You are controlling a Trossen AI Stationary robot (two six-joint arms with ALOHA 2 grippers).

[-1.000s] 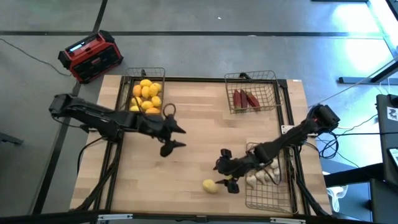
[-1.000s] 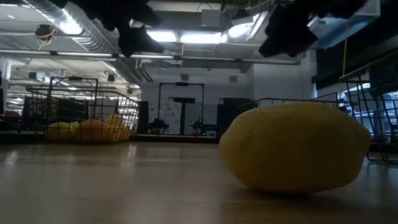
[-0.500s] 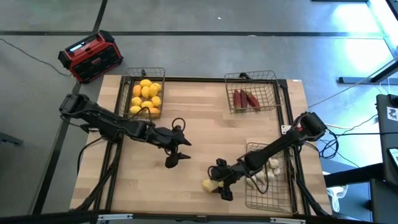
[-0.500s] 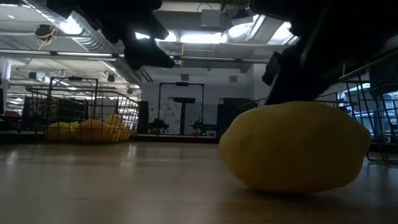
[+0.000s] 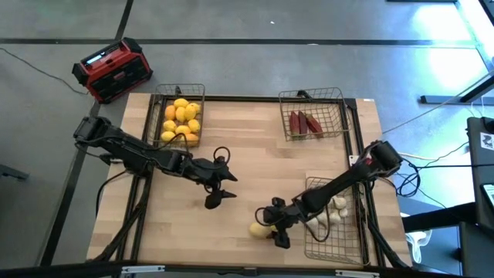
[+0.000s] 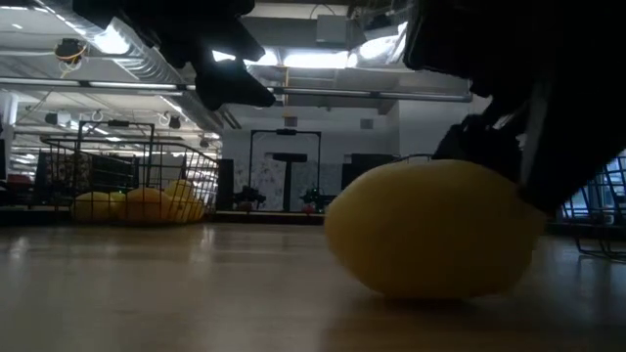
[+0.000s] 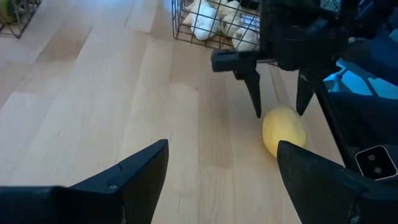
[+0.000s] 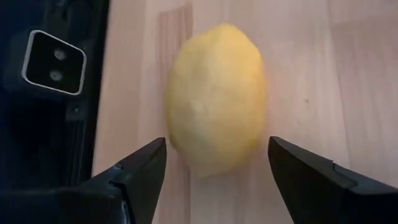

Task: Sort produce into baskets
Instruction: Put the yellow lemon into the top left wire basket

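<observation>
You've got two dark six-joint arms, matte black. Left arm (image 5: pixel 139 154) trails a thin looped black cable. Right arm (image 5: pixel 347 181) shows a red patch at its upper-right joint. Fingers (image 8: pixel 134 174) are black, flat, tapered wedges.

We see a lab or industrial hall. The low view looks past the table (image 6: pixel 147 293) into a large open room with exposed ducts (image 6: pixel 127 49) and bright ceiling strip lights (image 6: pixel 303 59), and dark frames and racks (image 6: pixel 284 166) standing far back. From above, the wooden table sits on a grey concrete floor (image 5: pixel 255 69), with cables (image 5: pixel 31 66) trailing across it and a red-and-black box (image 5: pixel 113 70) set down beside the table.
</observation>
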